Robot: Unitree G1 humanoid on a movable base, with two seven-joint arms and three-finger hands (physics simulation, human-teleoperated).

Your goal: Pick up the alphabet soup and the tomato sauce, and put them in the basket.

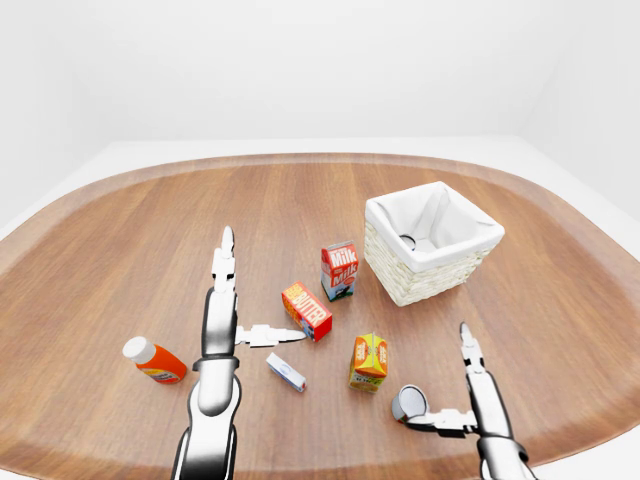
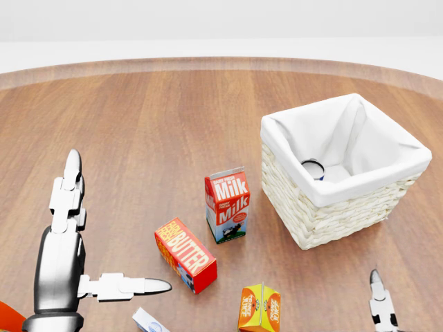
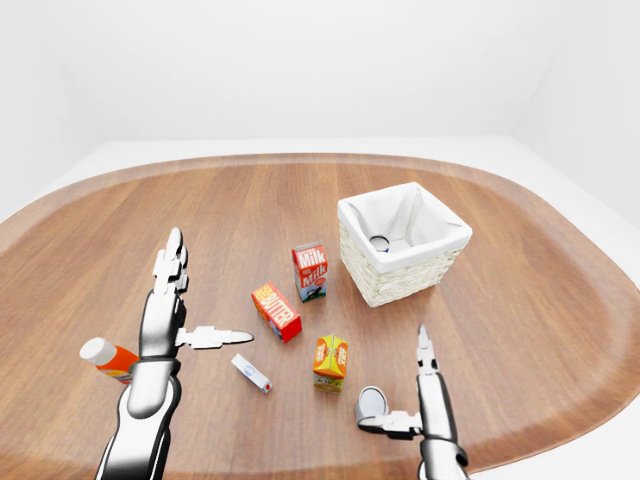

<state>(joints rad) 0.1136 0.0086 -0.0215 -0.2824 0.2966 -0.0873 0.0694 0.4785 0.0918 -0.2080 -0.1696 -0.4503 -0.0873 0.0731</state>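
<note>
Left-eye view: your worktop (image 1: 120,230) is a rounded wood slab in a plain white room; one can lies inside the basket (image 1: 400,285), another can (image 1: 408,403) lies just beside your right hand (image 1: 462,405). Both hands are spread open, left hand (image 1: 225,310) empty.

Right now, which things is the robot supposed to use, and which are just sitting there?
For the job: basket; the can already inside it; the can lying by the right hand. Labels unreadable, so soup or sauce is unclear.

Just lying about: milk carton, butter box, orange carton, bottle, small white box.
</note>
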